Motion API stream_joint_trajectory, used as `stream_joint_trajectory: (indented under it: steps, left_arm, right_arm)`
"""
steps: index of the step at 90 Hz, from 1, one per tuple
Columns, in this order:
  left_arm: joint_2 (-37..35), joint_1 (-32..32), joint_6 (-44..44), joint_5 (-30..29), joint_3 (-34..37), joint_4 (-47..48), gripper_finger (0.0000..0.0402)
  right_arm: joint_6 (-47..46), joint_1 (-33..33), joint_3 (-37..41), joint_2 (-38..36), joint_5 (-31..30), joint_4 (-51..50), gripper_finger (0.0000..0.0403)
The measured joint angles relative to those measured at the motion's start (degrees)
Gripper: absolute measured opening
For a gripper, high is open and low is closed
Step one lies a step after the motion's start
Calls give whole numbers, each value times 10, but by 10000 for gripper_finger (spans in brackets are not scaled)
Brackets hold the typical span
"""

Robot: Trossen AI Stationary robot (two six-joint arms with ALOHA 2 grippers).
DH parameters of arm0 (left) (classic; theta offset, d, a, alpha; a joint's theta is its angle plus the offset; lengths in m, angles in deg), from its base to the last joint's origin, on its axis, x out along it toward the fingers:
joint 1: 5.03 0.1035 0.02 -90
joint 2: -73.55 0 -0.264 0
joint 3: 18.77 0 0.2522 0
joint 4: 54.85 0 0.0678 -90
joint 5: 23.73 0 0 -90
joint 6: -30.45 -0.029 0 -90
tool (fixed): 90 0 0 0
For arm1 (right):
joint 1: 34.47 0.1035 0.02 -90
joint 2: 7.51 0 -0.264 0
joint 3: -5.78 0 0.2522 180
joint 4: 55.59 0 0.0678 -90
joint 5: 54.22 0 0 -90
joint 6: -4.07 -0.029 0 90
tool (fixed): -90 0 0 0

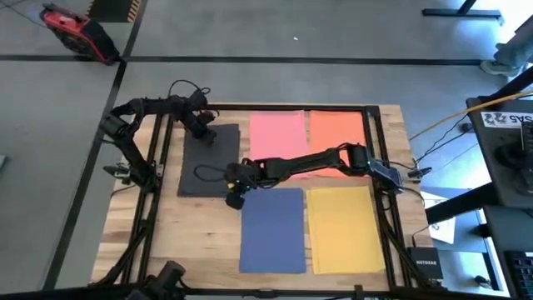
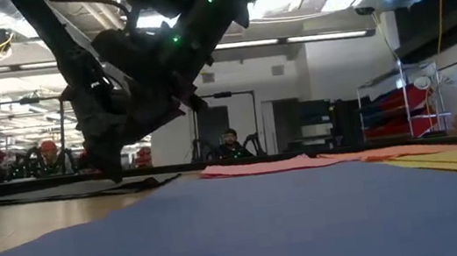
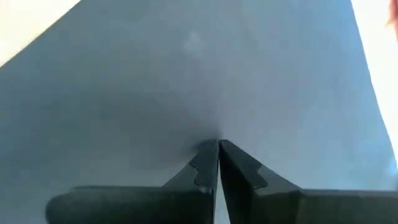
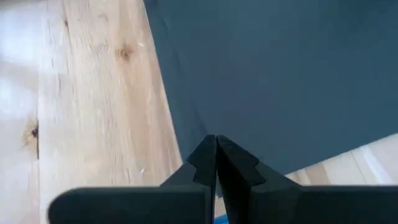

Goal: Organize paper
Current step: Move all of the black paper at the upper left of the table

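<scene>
The black sheet [image 1: 208, 162] is being held down on the left part of the table [image 1: 166, 237], its long axis running front to back. The left gripper [image 1: 208, 135] is being pressed, clenched, onto its far end; the right gripper [image 1: 233, 185], also clenched, is being rested at its near right edge, beside the blue sheet [image 1: 271, 229].

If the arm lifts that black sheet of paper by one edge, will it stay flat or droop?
The thin black rectangular paper sheet would probably droop; it lies flat on the wooden table with no visible thickness. It is likely light and could slide rather than lift. Both closed tools, left and right, sit at it.
</scene>
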Motion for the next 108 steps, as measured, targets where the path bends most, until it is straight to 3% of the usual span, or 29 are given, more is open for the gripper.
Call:
stream_joint_trajectory:
  steps: [29, 84, 108]
  left_arm:
    - [-72, -7, 16, 9, -3, -60, 0]
    - [-27, 32, 40, 16, -5, -236, 0]
    - [-5, 44, 25, 33, -6, -237, 0]
  right_arm:
    - [1, 0, 0, 0, 5, 2, 0]
    - [50, 14, 0, 0, 90, 58, 0]
    - [41, 20, -3, 23, 101, 69, 0]
